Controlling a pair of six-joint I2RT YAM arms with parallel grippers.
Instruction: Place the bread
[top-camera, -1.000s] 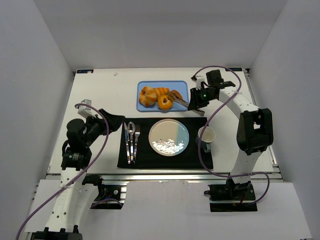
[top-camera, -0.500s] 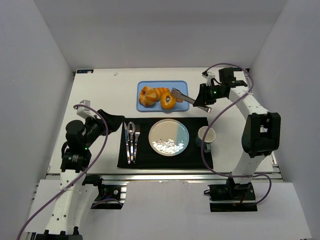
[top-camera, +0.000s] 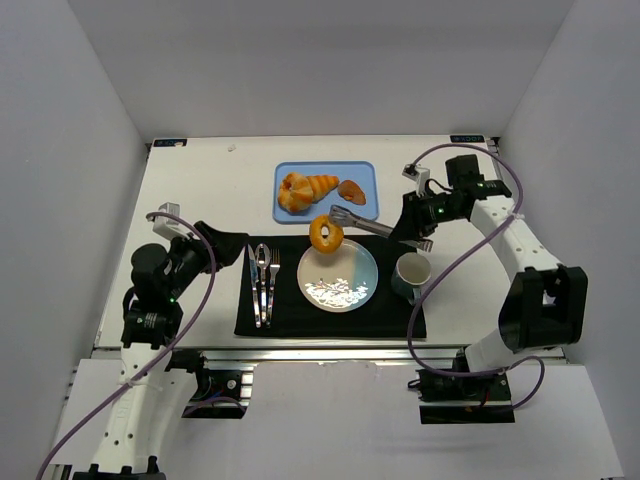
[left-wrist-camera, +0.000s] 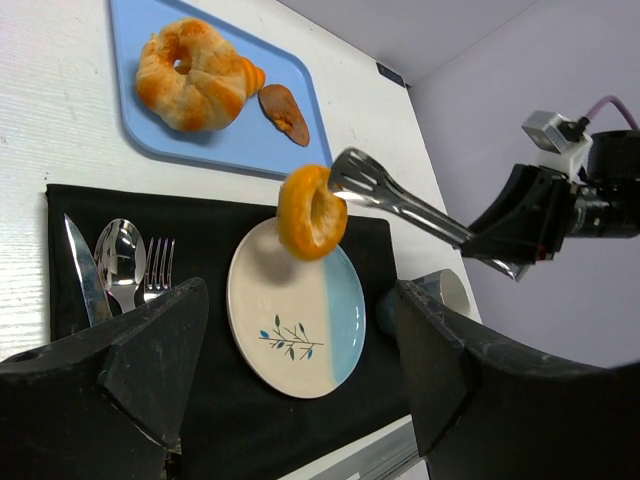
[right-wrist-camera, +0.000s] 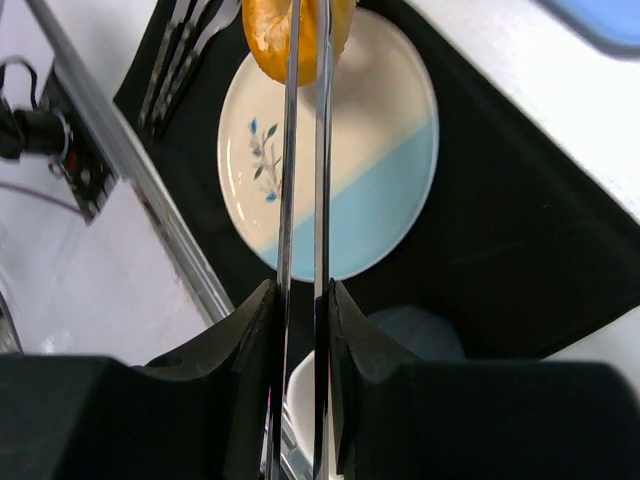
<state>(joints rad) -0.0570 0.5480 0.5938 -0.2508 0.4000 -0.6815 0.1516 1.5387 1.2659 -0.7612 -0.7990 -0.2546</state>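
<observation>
Clamping the handles of a pair of metal tongs (top-camera: 372, 227), the right pincer (top-camera: 413, 214) is pressed together on them, and the tong tips in turn pinch a ring-shaped bread (top-camera: 326, 234). That bread hangs in the air, touching no surface, over the far-left rim of the plate (top-camera: 368, 272), which sits mid-way along a black mat (top-camera: 290, 318). Just right of the plate stands a cup (top-camera: 412, 272); left of it on the mat lies the cutlery (top-camera: 264, 282). Farther off, the blue tray (top-camera: 366, 170) holds a larger twisted bread (top-camera: 300, 190) and a small flat piece (top-camera: 351, 191). The left pincer (top-camera: 232, 244) is spread, holding nothing, by the mat's left edge over the white worktop (top-camera: 200, 190).

The carry looks to be the step in hand, with the ring clear of the tray and almost at the plate. The next move calls for shifting the tongs a little nearer and rightward until the ring is over the plate's middle, lowering it to touch, then easing the squeeze so the tongs spring apart; a ring set down on edge could roll toward the cup
</observation>
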